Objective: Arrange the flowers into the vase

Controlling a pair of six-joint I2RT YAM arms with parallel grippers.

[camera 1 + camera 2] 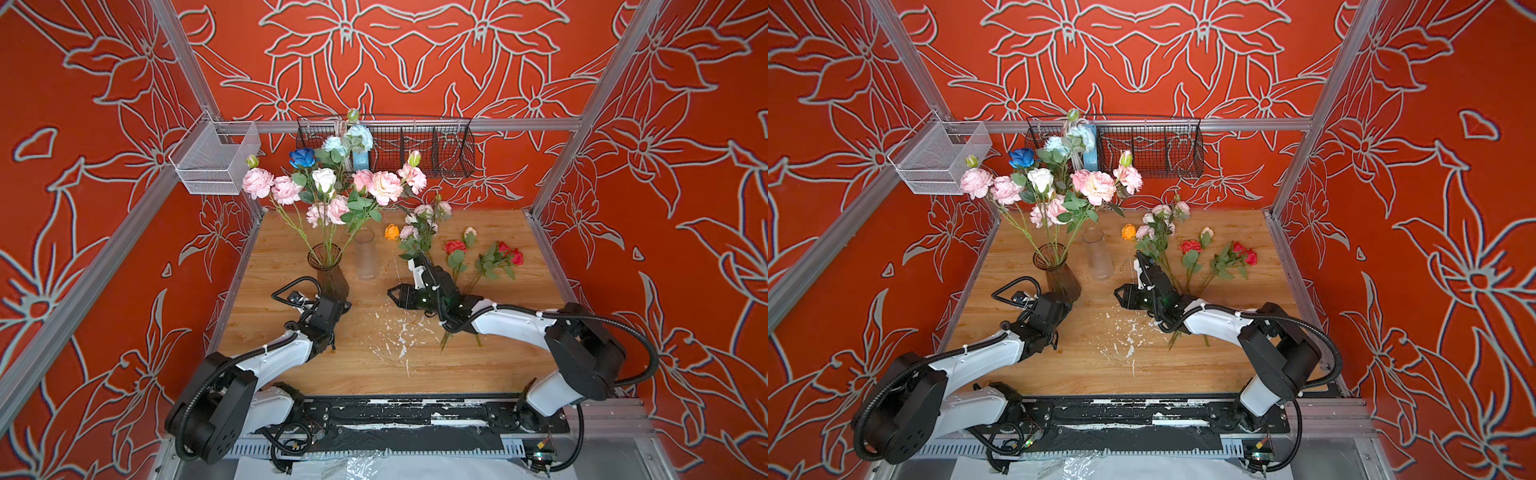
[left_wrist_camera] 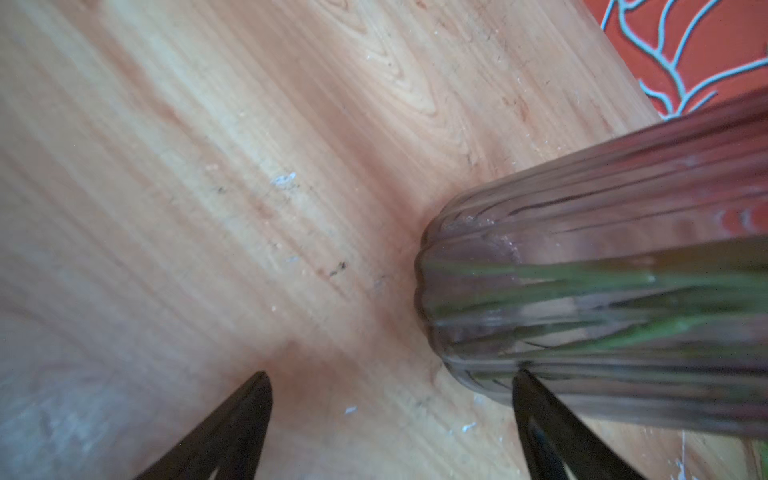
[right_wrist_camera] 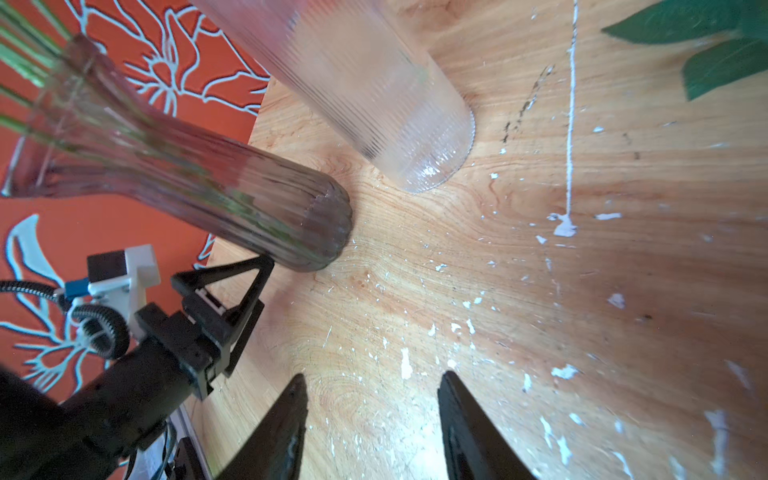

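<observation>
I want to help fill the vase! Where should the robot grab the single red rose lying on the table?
Probably the bare green stem just below the leaves of the red rose, coming straight down from above, jaws across the stem. It lies flat on the table, so nothing fits under it, and the bloom would squash.
</observation>
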